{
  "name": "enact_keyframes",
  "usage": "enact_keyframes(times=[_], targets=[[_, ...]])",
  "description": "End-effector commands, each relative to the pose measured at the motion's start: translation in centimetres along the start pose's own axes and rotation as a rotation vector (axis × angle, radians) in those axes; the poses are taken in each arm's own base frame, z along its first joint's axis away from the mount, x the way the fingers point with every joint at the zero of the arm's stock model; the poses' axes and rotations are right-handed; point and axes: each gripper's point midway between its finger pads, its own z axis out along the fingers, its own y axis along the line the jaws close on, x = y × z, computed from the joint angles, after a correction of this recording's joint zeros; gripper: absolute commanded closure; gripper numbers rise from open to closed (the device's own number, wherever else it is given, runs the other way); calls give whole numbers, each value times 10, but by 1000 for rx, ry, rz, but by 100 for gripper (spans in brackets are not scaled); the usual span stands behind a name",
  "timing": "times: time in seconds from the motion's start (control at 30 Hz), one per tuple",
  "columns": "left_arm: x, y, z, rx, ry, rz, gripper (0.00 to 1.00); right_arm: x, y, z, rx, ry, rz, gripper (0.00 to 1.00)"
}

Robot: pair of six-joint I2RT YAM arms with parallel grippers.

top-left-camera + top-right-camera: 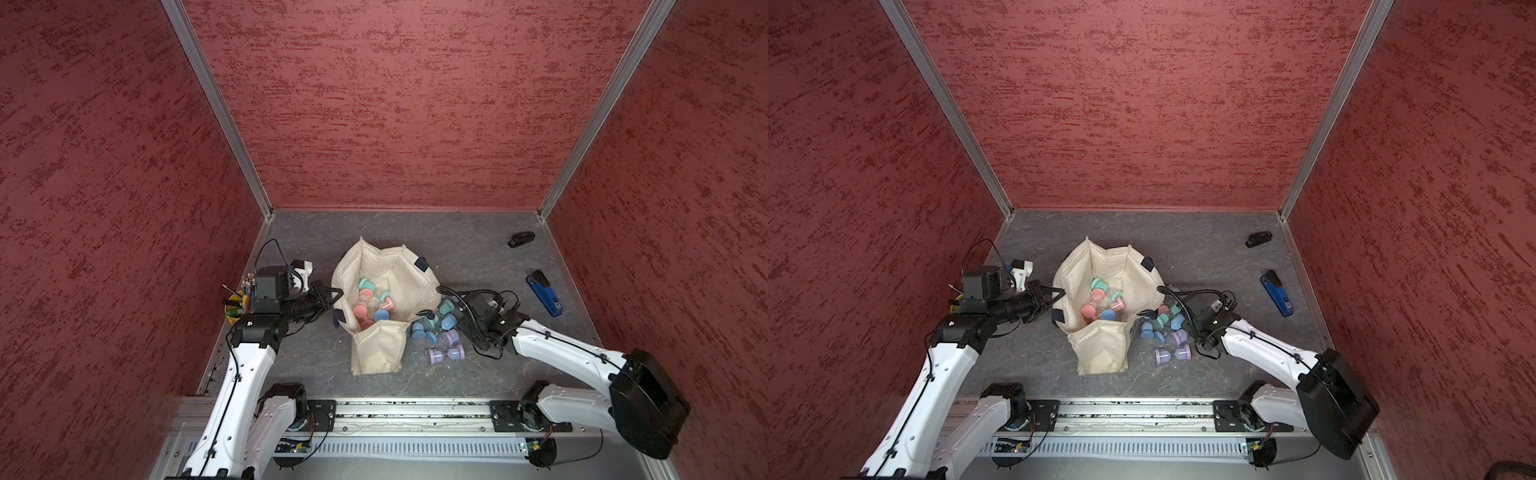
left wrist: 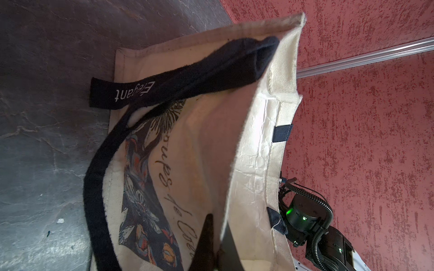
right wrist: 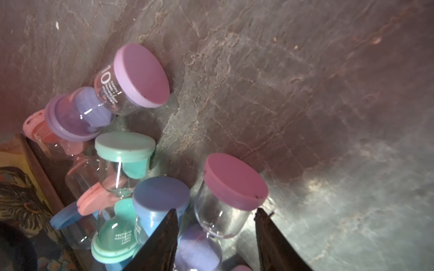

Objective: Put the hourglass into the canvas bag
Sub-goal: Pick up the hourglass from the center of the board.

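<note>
The canvas bag [image 1: 415, 274] sits open-mouthed on the grey table [image 1: 469, 257], in the lower middle of both top views, with a cream front panel [image 1: 378, 349] folded out towards the bottom edge of the frame. The left gripper [image 1: 328, 296] reaches in from the left of the picture and is clenched on the bag's rim. Its wrist view shows the cloth edge pinched between its fingers [image 2: 206, 237], and a navy strap [image 2: 98, 176] lies across the printed side. Several hourglasses [image 1: 372, 301] with pink, teal and blue caps lie inside the bag. Just to the right of the bag, a heap of loose hourglasses [image 1: 442, 332] in blue, teal and purple rests on the table. The right gripper [image 3: 216, 211] is down in that heap, jaws apart on either side of a purple-capped hourglass [image 3: 234, 183]. A gap shows between one finger and the glass, so nothing is clamped there. Farther right lies a blue stapler [image 1: 544, 296], and up towards the back wall a small black object [image 1: 520, 240]. A yellow cup of pens [image 1: 233, 309] stands against the left wall.
</note>
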Motion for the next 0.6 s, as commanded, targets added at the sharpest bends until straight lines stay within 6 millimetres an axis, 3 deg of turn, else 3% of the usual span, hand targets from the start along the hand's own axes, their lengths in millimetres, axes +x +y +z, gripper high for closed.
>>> enact_keyframes(times=[0.0, 0.5, 0.57], targets=[[0, -3, 0, 23, -8, 22, 100, -7, 1, 6, -11, -23, 64, 48], [1, -1, -1, 16, -8, 30, 100, -50, -12, 19, 70, -79, 43, 55], [1, -1, -1, 17, -10, 29, 100, -54, -9, 16, 77, -86, 20, 52]])
